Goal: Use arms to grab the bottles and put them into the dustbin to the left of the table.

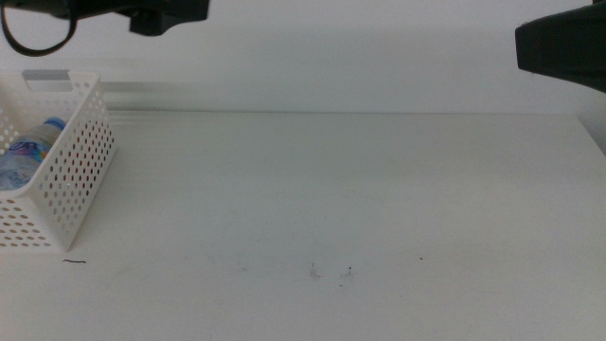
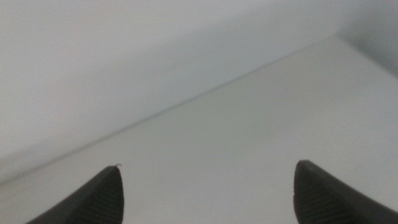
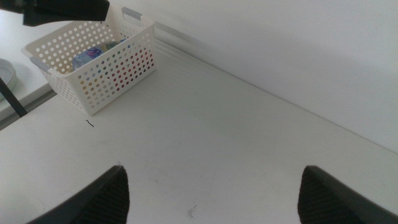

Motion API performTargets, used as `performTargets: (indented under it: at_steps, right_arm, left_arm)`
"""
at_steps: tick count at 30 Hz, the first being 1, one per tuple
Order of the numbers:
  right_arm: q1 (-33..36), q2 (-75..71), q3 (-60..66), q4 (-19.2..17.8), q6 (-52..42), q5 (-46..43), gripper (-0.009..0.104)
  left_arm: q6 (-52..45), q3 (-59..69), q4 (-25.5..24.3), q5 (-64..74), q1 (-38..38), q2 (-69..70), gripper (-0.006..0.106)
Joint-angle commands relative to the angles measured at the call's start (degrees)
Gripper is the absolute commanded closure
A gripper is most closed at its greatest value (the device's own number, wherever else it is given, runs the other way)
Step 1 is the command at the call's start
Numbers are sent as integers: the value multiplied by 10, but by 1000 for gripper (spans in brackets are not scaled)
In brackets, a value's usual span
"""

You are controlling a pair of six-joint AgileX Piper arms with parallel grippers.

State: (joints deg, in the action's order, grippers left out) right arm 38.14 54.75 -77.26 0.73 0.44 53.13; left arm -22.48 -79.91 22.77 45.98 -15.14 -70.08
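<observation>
The white perforated dustbin (image 1: pixel 71 180) stands at the table's left edge, and the clear blue-capped water bottle (image 1: pixel 28 152) lies inside it. The right wrist view also shows the dustbin (image 3: pixel 112 68) with the water bottle (image 3: pixel 90 56) in it. The yellow tea bottle and the red can are not clearly visible. No bottle lies on the table (image 1: pixel 331 208). My left arm (image 1: pixel 161 14) hangs high at the back left, above the dustbin. My left gripper (image 2: pixel 208 193) is open and empty. My right arm (image 1: pixel 563 47) is high at the back right. My right gripper (image 3: pixel 214 193) is open and empty.
A few small dark specks (image 1: pixel 346 273) mark the tabletop near the front middle. A short dark mark (image 1: pixel 74 261) lies in front of the dustbin. A white wall runs behind the table's far edge.
</observation>
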Motion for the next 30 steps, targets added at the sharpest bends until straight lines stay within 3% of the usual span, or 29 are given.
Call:
performTargets:
  at_steps: [1,14,21,30]
  right_arm:
    - [-5,-1,-3,-1,-4,-4,4]
    - [-5,-1,-3,-1,-4,-4,4]
    - [-5,-1,-3,-1,-4,-4,4]
    - [-5,-1,-3,-1,-4,-4,4]
  left_arm:
    - [4,4,-4,-30,-19,8,7]
    - [3,10,-2,-80,-26,16,7]
    - [155,10,-180,-102,-50,52,7]
    - [179,10,-194,-128,-50,70,7]
